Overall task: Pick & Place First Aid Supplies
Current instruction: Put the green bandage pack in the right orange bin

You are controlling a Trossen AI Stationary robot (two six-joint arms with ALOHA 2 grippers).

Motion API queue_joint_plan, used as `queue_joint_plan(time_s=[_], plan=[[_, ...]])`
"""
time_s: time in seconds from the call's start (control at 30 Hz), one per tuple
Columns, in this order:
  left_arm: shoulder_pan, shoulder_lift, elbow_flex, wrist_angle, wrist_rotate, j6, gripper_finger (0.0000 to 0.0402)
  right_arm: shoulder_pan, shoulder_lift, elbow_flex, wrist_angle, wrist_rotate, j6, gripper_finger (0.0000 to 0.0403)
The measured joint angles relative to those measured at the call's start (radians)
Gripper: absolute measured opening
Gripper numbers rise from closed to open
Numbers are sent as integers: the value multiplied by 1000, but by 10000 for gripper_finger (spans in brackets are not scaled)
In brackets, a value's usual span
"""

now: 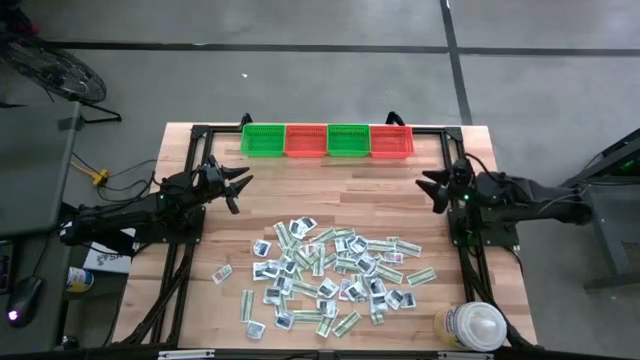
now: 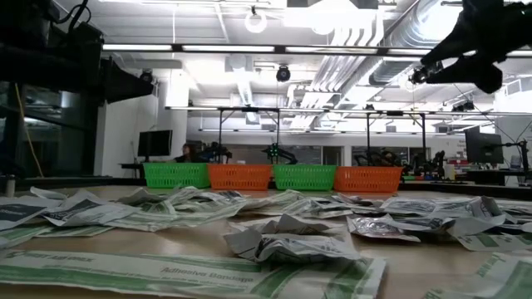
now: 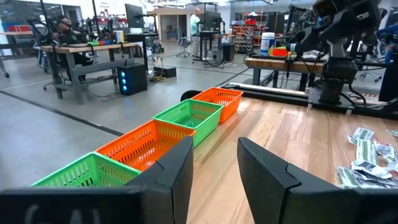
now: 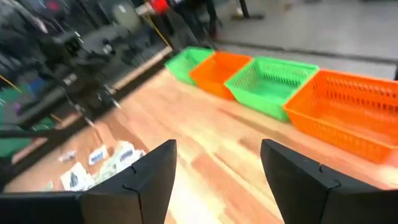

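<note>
Across the near half of the wooden tabletop [image 1: 300, 190] we see the first aid supplies [image 1: 330, 270] scattered in a loose heap: small white squares with dark marks and narrow pale-green strips, all lying flat or crumpled. Along the far edge stand four baskets [image 1: 327, 141] in a touching row, green, orange, green, orange. Our left claw [image 1: 240, 190] hovers above bare wood at the left side, its fingers parted with nothing between them. Our right claw [image 1: 432, 188] hangs at the right side, spread wide and empty. A white lidded container [image 1: 470, 326] sits at the near right corner.
</note>
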Motion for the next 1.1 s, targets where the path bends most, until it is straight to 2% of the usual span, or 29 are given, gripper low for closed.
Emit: queue_joint_plan(time_s=[0.17, 0.43, 0.73, 0.97, 1.1], plan=[[0, 0, 0, 0, 0, 0, 122, -13, 150, 110, -50, -63, -2, 228], [0, 0, 0, 0, 0, 0, 122, -13, 355, 281, -152, -104, -51, 229], [0, 0, 0, 0, 0, 0, 122, -13, 584, 477, -411, -199, -160, 227], [0, 0, 0, 0, 0, 0, 122, -12, 722, 512, -466, -350, -268, 228], [0, 0, 0, 0, 0, 0, 122, -12, 781, 498, -490, -389, -298, 227]])
